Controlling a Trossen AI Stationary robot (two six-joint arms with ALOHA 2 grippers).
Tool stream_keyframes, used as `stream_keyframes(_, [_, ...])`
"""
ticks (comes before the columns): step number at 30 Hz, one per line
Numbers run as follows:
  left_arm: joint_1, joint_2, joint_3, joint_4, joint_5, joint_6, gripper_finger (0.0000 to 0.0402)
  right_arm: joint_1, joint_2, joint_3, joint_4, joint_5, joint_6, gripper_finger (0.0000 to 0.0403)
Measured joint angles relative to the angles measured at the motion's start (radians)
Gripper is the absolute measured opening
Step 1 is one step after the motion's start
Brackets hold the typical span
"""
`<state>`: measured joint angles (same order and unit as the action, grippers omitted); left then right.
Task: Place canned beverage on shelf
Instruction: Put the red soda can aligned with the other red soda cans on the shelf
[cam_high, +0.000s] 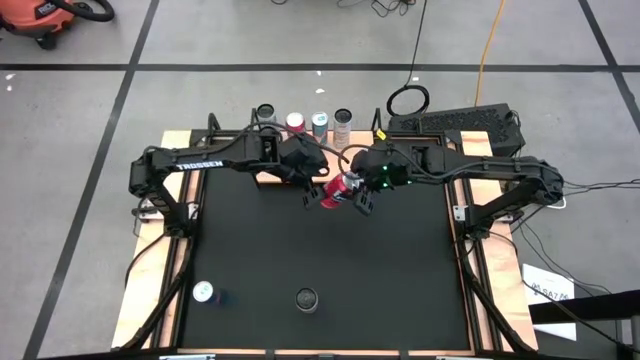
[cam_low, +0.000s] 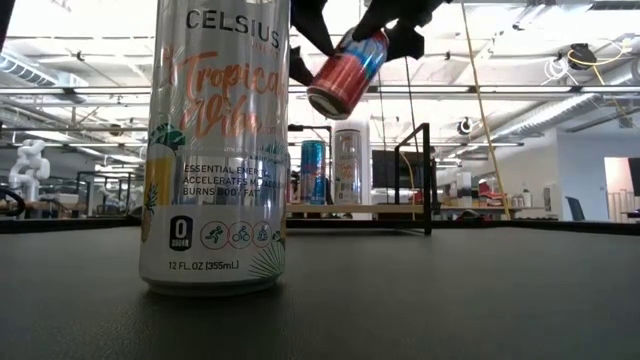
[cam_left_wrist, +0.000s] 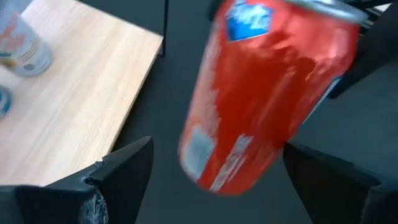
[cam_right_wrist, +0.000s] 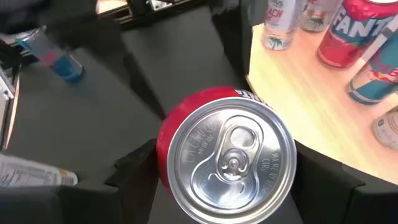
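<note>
Red can (cam_high: 340, 187) held off the mat, tilted, in the air near the far-middle part of the bench, just in front of the shelf (cam_high: 290, 150). Right end effector (cam_high: 352, 195) clamped on the can: in the right wrist view the can's silver top (cam_right_wrist: 231, 158) sits between its two fingers (cam_right_wrist: 134, 171). Left end effector (cam_high: 312, 192) is right beside the can on its other side, fingers spread apart; in the left wrist view the red can (cam_left_wrist: 267, 93) fills the gap between its fingers (cam_left_wrist: 121, 171), contact not clear. Shelf at the bench's far edge carries five upright cans (cam_high: 304, 122). A white can (cam_high: 204, 291) stands near the near-left corner of the black mat (cam_high: 400, 270), a dark-topped can (cam_high: 306, 298) at the mat's near edge, middle. Low view: tall Celsius can (cam_low: 215, 150) up close, red can (cam_low: 347, 72) tilted overhead.
</note>
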<state>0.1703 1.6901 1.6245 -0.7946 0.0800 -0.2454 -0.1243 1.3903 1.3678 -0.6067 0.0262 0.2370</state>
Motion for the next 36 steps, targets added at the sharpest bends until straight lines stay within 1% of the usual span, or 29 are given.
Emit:
stream_keyframes(4, [0.000,0.016,0.000,0.046,-0.002,0.044,0.0360,-0.023,0.000,0.000,0.007,0.003,0.000,0.0281])
stream_keyframes(10, [0.006,0.036,0.000,0.115,-0.005,0.067,0.0360,-0.039,0.000,0.000,0.037,-0.002,0.000,0.0281])
stream_keyframes(16, [0.006,0.052,0.000,0.109,-0.009,0.109,0.0357,-0.039,0.000,0.000,0.046,-0.027,-0.016,0.0282])
stream_keyframes(20, [0.006,0.052,0.000,0.111,-0.010,0.130,0.0329,-0.039,0.000,0.000,0.056,-0.028,-0.021,0.0292])
stream_keyframes(24, [0.016,0.050,0.000,0.126,-0.006,0.130,0.0285,-0.040,0.000,0.000,0.060,-0.022,-0.025,0.0322])
stream_keyframes(25, [0.019,0.049,0.000,0.135,-0.006,0.128,0.0277,-0.041,-0.006,0.000,0.063,-0.006,-0.014,0.0331])
stream_keyframes(27, [0.030,0.043,0.001,0.145,-0.011,0.119,0.0267,-0.041,-0.028,0.000,0.068,0.060,0.019,0.0346])
stream_keyframes(29, [0.042,0.034,0.001,0.133,-0.019,0.096,0.0267,-0.036,-0.077,0.001,0.070,0.142,0.047,0.0357])
stream_keyframes(31, [0.052,0.017,0.001,0.153,-0.021,0.086,0.0268,-0.035,-0.139,0.003,0.071,0.201,0.063,0.0361])
stream_keyframes(33, [0.060,-0.007,0.001,0.156,-0.020,0.085,0.0271,-0.037,-0.195,0.001,0.070,0.235,0.066,0.0362])
stream_keyframes(36, [0.071,-0.034,0.002,0.220,-0.016,0.070,0.0274,-0.050,-0.258,-0.038,0.070,0.234,0.091,0.0362])
